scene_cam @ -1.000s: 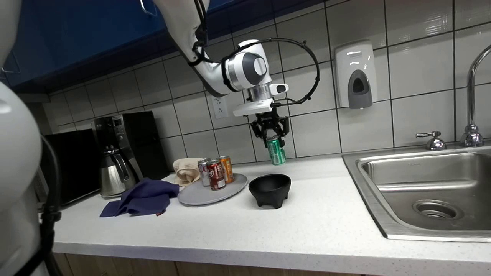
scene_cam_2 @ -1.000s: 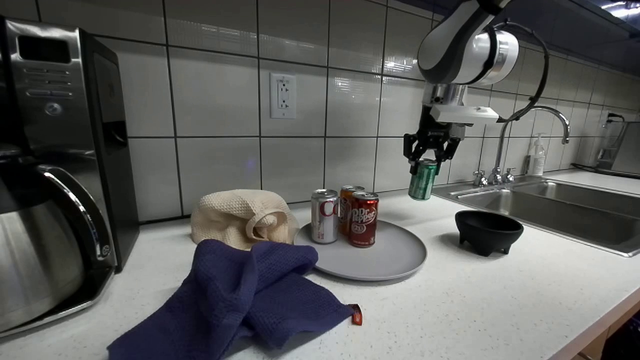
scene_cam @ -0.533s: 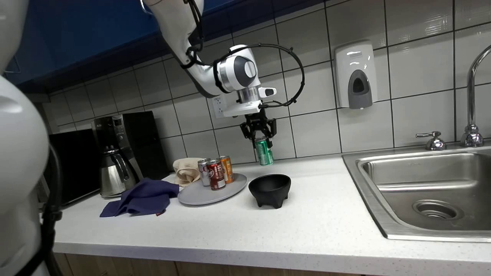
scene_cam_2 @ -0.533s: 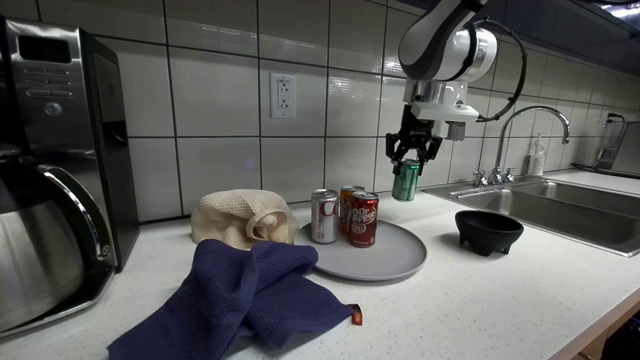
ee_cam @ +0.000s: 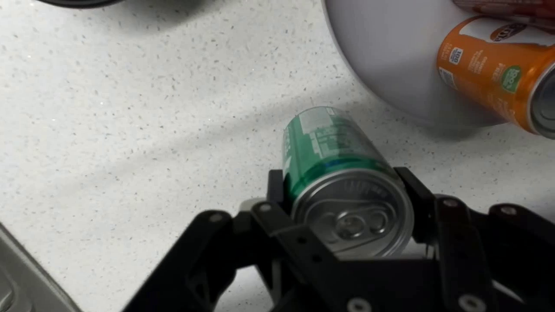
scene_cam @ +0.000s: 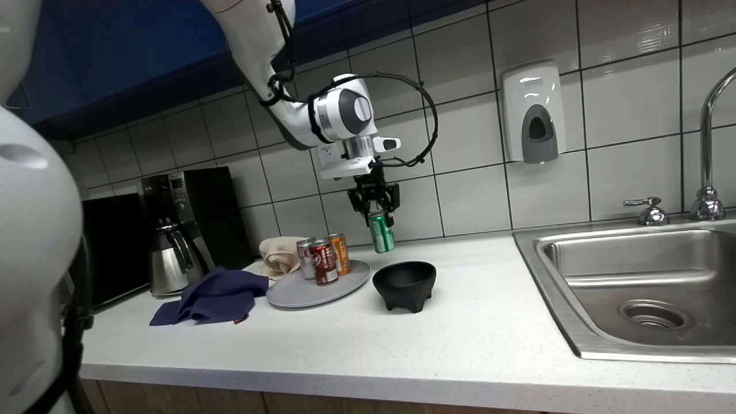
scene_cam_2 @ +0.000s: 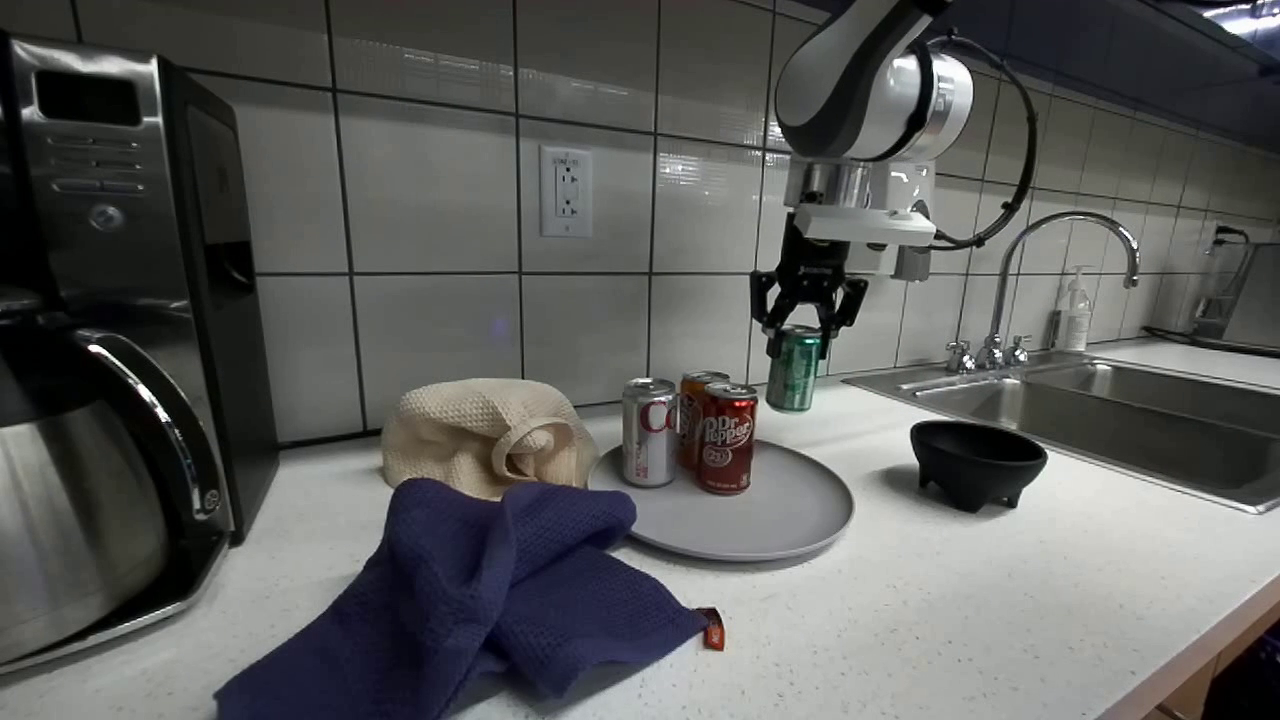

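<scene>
My gripper [scene_cam_2: 800, 345] is shut on a green can [scene_cam_2: 795, 375], its black fingers [ee_cam: 276, 186] pressing both sides near the lid. Held slightly tilted, the can hangs above the counter in both exterior views. In the wrist view the can's lid faces the camera and its far end points toward the counter. A grey plate [scene_cam: 293, 293] is nearby, carrying an upright silver can [scene_cam_2: 649, 440], a red Dr Pepper can [scene_cam_2: 728, 440] and an orange can [ee_cam: 485, 65]. Beside the plate stands a black footed bowl [scene_cam: 404, 287], of which only an edge shows in the wrist view.
A blue cloth [scene_cam_2: 480, 600] and a tan cloth [scene_cam_2: 480, 430] lie by the plate, with a coffee maker [scene_cam: 178, 253] beyond. The steel sink [scene_cam: 552, 299] is on the bowl's far side. A tiled wall [scene_cam_2: 430, 180] runs behind the counter.
The gripper, still gripping the green can, has travelled left in both exterior views, toward the plate, and sits slightly lower. The cans on the plate, the bowl and the cloths have not moved.
</scene>
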Robot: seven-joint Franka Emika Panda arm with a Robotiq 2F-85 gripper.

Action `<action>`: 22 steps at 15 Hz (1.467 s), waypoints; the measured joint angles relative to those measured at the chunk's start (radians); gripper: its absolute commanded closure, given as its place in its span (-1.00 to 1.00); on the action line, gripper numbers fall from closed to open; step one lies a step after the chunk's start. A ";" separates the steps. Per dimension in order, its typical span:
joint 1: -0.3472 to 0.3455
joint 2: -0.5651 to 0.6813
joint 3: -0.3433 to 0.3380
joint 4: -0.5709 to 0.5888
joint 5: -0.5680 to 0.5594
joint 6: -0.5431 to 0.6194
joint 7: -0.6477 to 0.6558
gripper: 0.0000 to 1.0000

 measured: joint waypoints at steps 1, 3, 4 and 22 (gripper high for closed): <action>0.006 0.000 0.000 -0.001 0.000 -0.001 0.012 0.23; 0.020 0.000 0.002 -0.005 0.000 -0.002 0.033 0.23; 0.029 0.000 0.003 -0.008 0.000 -0.002 0.043 0.23; 0.064 -0.056 0.013 -0.109 0.034 -0.054 0.188 0.23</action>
